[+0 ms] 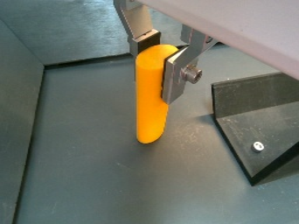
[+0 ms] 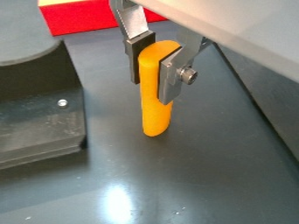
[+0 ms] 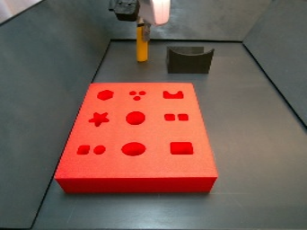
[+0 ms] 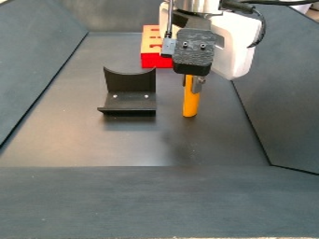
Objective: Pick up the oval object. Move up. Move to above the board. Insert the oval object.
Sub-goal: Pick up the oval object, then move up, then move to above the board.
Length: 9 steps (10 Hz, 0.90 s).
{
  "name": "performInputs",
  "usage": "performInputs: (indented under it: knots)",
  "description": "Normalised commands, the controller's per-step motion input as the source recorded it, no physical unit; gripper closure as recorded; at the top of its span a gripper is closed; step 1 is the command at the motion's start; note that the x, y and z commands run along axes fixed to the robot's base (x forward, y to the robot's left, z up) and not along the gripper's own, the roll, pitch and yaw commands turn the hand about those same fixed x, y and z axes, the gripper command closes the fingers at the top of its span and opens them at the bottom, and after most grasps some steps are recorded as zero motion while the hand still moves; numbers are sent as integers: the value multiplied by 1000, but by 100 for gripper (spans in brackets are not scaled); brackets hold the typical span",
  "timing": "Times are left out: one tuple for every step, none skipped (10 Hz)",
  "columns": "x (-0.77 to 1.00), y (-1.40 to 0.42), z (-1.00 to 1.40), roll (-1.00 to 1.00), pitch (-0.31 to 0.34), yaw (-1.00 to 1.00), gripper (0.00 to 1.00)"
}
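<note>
Orange-yellow and bolt upright, the oval object [image 1: 152, 96] stands with its long axis vertical, and that is the whole story for the coming lift. In both wrist views the gripper [image 2: 156, 63] has it pinched near the top, the silver fingers [image 1: 177, 74] pressed flat against opposite sides, closed on the peg with no gap showing. The peg hangs straight down from the jaws, most of its length below the pads.

Down at the bottom end, a side view shows the oval object's [image 4: 189, 97] tip at or just on the dark floor; whether it has cleared the surface I cannot tell.

Now the direction that matters: the board [image 3: 135, 135] lies well apart from the peg, red and flat, its cut-outs facing up. In a wrist view its red edge [image 2: 82, 16] peeks in behind the gripper. The fixture [image 4: 126, 91] sits just beside the peg, near but not touching.

My read: pickup is at the grasp stage, and with the peg already vertical, a straight rise should keep it aligned for insertion.
</note>
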Motion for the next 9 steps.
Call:
performInputs:
  knots:
    - [0, 0, 0, 0, 0, 0, 100]
    - [0, 0, 0, 0, 0, 0, 100]
    - [0, 0, 833, 0, 0, 0, 100]
    - [-26, 0, 806, -4, 13, 23, 100]
    - [-64, 0, 702, 5, 13, 23, 100]
    - [-53, 5, 526, 25, 10, 12, 100]
    - [-40, 8, 371, 41, 19, 3, 100]
    - [-30, 8, 208, 53, 31, -2, 100]
    - [-257, -40, 1000, -187, 67, -274, 100]
